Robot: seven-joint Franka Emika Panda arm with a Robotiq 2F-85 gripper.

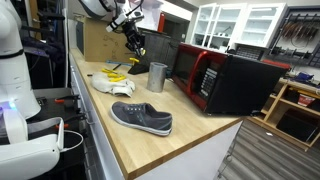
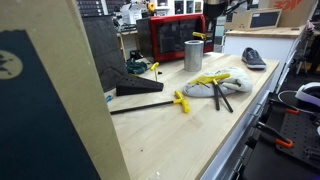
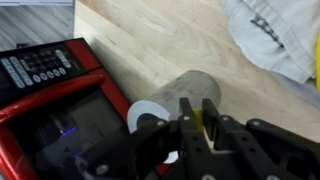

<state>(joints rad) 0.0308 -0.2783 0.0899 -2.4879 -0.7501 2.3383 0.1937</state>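
Note:
My gripper (image 3: 198,108) hangs above the wooden counter, just over a grey metal cup (image 3: 175,95). Its two fingers are shut on a thin yellow object (image 3: 201,122), of which only a sliver shows between them. In both exterior views the gripper (image 1: 137,46) (image 2: 212,12) is above and slightly behind the upright cup (image 1: 157,77) (image 2: 193,55). The yellow object is the handle of a tool.
A red and black microwave (image 1: 225,80) (image 3: 50,100) stands right beside the cup. A white cloth (image 1: 112,83) (image 2: 225,82) carries yellow and black tools. A grey shoe (image 1: 142,118) lies near the counter's front edge. A yellow-handled tool (image 2: 181,101) lies apart.

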